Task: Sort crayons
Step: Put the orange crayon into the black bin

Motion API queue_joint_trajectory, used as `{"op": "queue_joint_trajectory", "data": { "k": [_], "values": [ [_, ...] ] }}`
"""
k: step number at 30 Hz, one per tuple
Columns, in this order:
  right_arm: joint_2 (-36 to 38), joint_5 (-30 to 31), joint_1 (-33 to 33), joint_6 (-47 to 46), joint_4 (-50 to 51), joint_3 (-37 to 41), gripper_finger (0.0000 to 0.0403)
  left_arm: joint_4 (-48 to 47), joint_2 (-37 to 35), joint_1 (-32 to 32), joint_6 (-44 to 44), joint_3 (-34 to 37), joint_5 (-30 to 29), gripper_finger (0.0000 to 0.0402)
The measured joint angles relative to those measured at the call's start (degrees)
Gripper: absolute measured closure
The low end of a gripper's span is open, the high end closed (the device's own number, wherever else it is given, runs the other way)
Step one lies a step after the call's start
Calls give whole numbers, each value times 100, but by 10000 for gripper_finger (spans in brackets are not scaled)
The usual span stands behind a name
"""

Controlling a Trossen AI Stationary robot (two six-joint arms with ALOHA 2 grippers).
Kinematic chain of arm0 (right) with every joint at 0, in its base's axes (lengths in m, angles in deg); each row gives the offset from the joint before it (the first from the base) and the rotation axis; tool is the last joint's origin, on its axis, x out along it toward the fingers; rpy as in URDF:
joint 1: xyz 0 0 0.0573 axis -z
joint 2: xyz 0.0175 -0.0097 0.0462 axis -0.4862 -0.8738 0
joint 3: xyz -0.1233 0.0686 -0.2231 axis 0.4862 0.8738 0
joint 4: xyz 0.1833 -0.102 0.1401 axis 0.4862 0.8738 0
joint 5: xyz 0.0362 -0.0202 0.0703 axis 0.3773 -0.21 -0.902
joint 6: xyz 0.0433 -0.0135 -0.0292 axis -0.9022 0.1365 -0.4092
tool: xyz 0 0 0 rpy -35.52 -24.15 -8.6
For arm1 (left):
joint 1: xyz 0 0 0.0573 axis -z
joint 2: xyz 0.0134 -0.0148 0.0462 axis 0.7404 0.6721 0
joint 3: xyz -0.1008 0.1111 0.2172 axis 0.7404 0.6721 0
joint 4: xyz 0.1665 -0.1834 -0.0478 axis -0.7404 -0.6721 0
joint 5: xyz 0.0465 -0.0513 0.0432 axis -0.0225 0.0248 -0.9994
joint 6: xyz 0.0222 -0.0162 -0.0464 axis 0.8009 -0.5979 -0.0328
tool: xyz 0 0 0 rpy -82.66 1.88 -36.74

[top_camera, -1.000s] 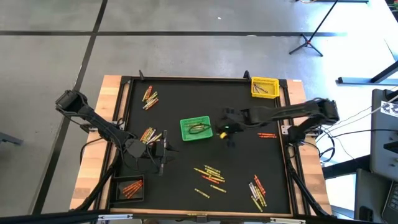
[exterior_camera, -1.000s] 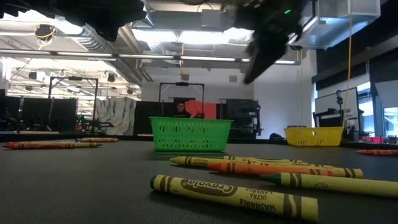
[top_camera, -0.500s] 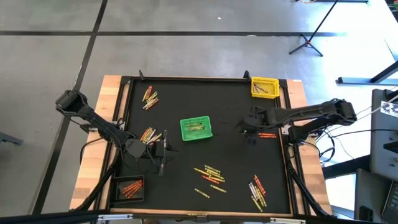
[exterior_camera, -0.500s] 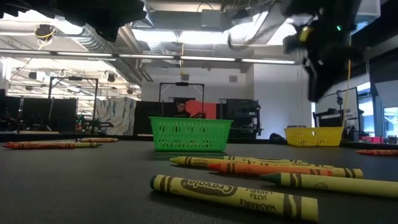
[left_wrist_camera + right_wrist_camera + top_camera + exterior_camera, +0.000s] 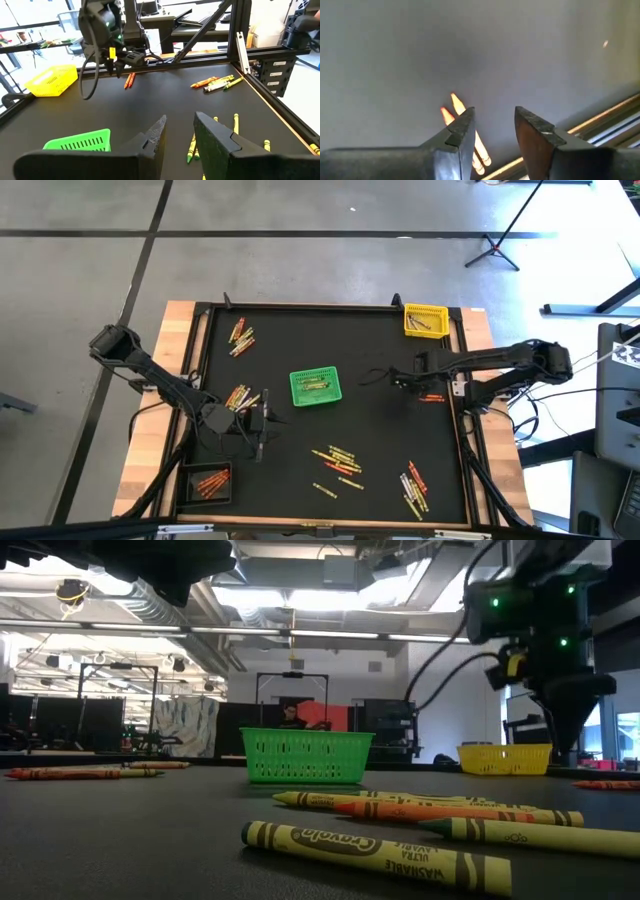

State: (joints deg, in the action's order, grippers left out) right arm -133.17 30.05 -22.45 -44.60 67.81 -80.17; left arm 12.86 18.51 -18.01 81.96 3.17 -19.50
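Black tabletop [image 5: 380, 430]: right tool [image 5: 408, 377], released, above two orange crayons [image 5: 431, 397] lying crosswise.

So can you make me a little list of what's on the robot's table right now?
table: black mat with a wooden edge
green mesh basket: near the middle
yellow mesh basket: far right corner
black bin: near left corner, orange crayons inside
loose thin crayons: scattered in small piles
right hand: open, empty, over two orange crayons
left hand: open, empty, waiting
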Motion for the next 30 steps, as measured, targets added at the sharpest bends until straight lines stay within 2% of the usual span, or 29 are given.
{"op": "queue_joint_trajectory", "data": {
  "k": [6,14,30],
  "values": [
    [0,-255,252,19,-1,361,270,-2,0,0,0,0,-2,315],
    [-91,-462,240,2,-114,369,270,-2,0,0,0,0,-7,315],
    [-1196,-549,240,170,-226,356,270,-4,0,0,0,0,-7,315]
  ]
}}
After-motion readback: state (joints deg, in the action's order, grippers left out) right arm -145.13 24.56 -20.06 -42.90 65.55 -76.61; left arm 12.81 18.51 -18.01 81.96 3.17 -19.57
